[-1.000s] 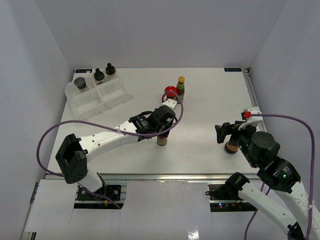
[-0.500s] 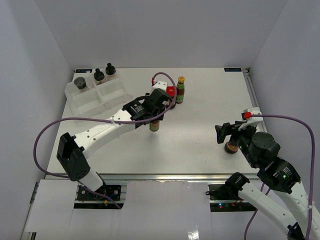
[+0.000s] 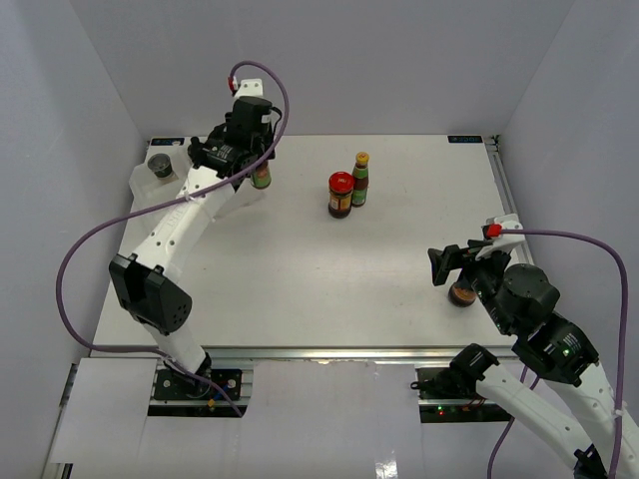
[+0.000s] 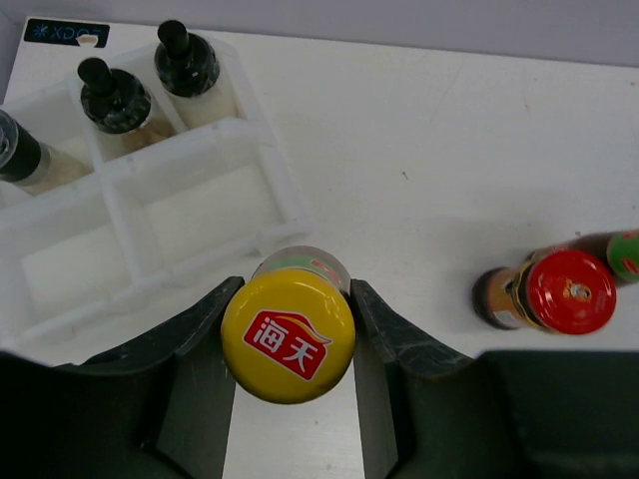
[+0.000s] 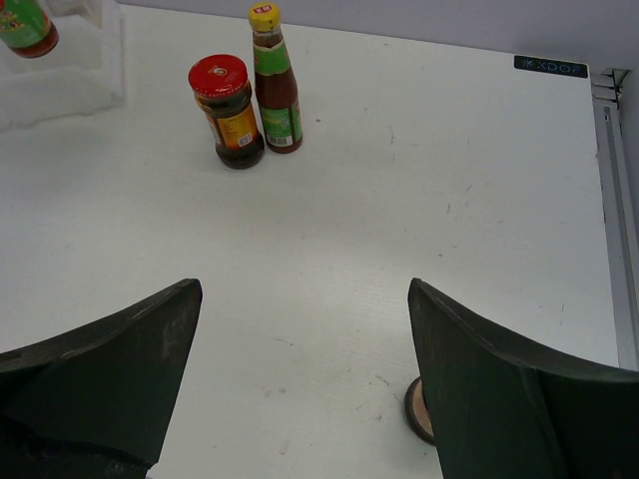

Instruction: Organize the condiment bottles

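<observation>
My left gripper (image 3: 258, 172) is shut on a slim yellow-capped sauce bottle (image 4: 288, 334) and holds it by the near right corner of the clear tray (image 4: 285, 195). Two black-capped shakers (image 4: 113, 95) and a dark-lidded jar (image 4: 15, 150) stand in the tray's far cells. A red-lidded jar (image 3: 340, 194) and a second yellow-capped bottle (image 3: 360, 178) stand together mid-table; both show in the right wrist view, the jar (image 5: 228, 110) left of the bottle (image 5: 272, 78). My right gripper (image 5: 305, 289) is open and empty over the table's right side.
A round brown thing (image 5: 419, 409) sits on the table by my right finger, mostly hidden; it also shows in the top view (image 3: 461, 293). The tray (image 3: 148, 192) lies at the back left corner. A rail (image 3: 504, 190) runs along the table's right edge.
My left arm has carried the yellow-capped bottle from the middle of the table up and to the back left, to the tray. The right arm has not moved.
</observation>
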Tool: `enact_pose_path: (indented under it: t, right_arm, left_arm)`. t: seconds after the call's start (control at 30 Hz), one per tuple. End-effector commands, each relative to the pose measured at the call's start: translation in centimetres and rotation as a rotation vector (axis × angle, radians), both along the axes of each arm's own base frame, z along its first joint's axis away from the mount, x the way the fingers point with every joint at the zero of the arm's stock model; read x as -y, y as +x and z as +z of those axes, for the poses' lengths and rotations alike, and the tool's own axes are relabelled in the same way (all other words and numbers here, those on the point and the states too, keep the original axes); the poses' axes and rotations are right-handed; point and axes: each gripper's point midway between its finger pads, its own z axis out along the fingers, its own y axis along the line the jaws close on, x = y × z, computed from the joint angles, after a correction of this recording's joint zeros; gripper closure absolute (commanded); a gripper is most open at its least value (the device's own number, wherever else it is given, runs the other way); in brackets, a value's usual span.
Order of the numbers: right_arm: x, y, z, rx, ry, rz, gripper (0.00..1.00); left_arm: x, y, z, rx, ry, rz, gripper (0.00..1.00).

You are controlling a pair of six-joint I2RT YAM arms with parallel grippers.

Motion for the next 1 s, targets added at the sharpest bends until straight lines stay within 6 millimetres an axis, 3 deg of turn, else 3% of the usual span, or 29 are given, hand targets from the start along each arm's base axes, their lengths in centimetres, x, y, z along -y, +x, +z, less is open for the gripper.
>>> enact_pose_path:
  t: [0.0, 0.13, 0.37, 0.97]
  right_arm:
    - [-0.7, 0.7, 1.2, 0.044, -0.001, 0.015, 0.10]
    - [-0.2, 0.9, 1.6, 0.060, -0.008, -0.008, 0.10]
    - [-0.2, 1.0, 2.2, 0.070, -0.013, -0.011, 0.10]
    - [0.1, 1.7, 1.8, 0.068, -0.047, -0.046, 0.10]
  left_arm:
    - [-2.8, 3.9, 4.5, 0.133, -0.038, 0.056, 1.00]
    - [-5.0, 5.7, 4.3, 0.144, -0.066, 0.064, 1.00]
    - [-8.7, 8.0, 1.7, 0.131, -0.068, 0.116, 1.00]
    - [-15.3, 9.4, -2.6, 0.141, -0.076, 0.205, 1.00]
